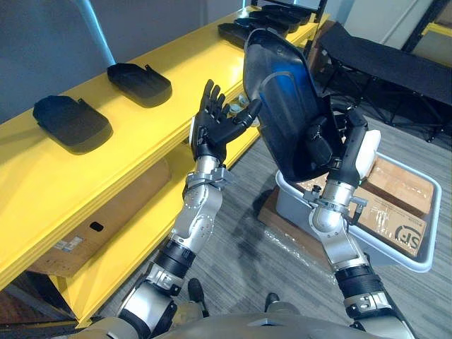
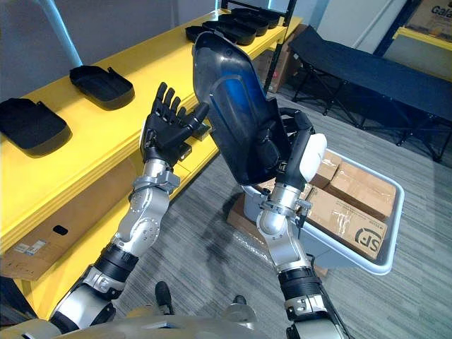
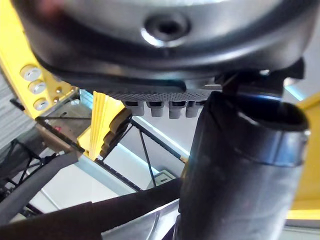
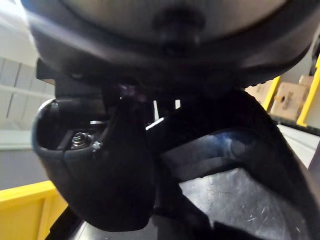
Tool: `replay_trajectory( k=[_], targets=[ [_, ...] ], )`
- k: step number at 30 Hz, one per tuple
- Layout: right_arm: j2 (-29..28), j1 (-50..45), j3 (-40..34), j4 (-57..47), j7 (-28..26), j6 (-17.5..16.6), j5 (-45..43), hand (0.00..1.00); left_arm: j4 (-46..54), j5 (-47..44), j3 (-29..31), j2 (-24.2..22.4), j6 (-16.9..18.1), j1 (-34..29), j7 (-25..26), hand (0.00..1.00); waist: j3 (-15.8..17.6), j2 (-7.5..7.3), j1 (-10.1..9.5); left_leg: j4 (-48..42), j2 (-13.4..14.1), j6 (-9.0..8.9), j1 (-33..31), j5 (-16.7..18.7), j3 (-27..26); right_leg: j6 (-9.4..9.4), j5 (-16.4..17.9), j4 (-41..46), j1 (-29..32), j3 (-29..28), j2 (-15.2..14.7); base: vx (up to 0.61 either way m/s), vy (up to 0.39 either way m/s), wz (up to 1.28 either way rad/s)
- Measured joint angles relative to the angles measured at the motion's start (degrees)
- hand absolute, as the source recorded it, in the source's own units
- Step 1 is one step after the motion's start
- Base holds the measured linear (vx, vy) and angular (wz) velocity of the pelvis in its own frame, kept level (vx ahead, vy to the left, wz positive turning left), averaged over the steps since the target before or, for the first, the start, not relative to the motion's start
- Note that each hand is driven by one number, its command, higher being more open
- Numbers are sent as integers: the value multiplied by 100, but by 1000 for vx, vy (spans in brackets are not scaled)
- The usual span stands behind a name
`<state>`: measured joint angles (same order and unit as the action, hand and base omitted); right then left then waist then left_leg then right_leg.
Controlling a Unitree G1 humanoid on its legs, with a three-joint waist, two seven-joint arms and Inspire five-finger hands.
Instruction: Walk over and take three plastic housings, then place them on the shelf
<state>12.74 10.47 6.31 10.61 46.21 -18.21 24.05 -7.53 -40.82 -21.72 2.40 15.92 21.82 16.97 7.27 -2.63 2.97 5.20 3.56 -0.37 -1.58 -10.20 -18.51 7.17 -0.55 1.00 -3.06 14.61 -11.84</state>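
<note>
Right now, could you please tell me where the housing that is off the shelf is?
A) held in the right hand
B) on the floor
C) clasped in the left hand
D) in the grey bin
A: the right hand is curled round the lower end of the housing, holding it upright; the left hand is open beside it.

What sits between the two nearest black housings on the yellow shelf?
Nothing: bare yellow shelf separates the nearest housing from the next housing, in both eye views.
</note>
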Motion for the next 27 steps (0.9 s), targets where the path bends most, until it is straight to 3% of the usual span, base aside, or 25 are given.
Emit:
replay_trajectory(
  k=[4,8,12,27],
  targets=[
    [-78,0,306,8,-10,-2,-2,0,0,-549,-174,-5,-68,-2,-343,100,-58,-90,24,0,-7,0,-10,0,-6,21,-21,-17,-5,-7,1,34,2,0],
    [-208,1,373,105,-4,-9,-10,0,-8,-1238,-466,-21,-510,-2,-832,100,-79,-123,27,0,-5,-1,-4,-4,-12,42,-34,-16,-6,-14,4,0,0,0],
    [-206,1,338,242,49,-9,-23,0,-210,-1906,-449,-14,-741,-1,-1413,100,-103,-121,55,0,7,-3,15,-6,-44,32,-41,-17,-1,-51,13,-2,6,-4],
    [-188,90,500,244,158,-9,-250,0,-228,-1689,-727,78,-804,0,-1555,100,-272,-125,37,-1,8,-6,18,-5,-47,-6,-38,-29,1,-57,12,0,1,0]
  ],
)
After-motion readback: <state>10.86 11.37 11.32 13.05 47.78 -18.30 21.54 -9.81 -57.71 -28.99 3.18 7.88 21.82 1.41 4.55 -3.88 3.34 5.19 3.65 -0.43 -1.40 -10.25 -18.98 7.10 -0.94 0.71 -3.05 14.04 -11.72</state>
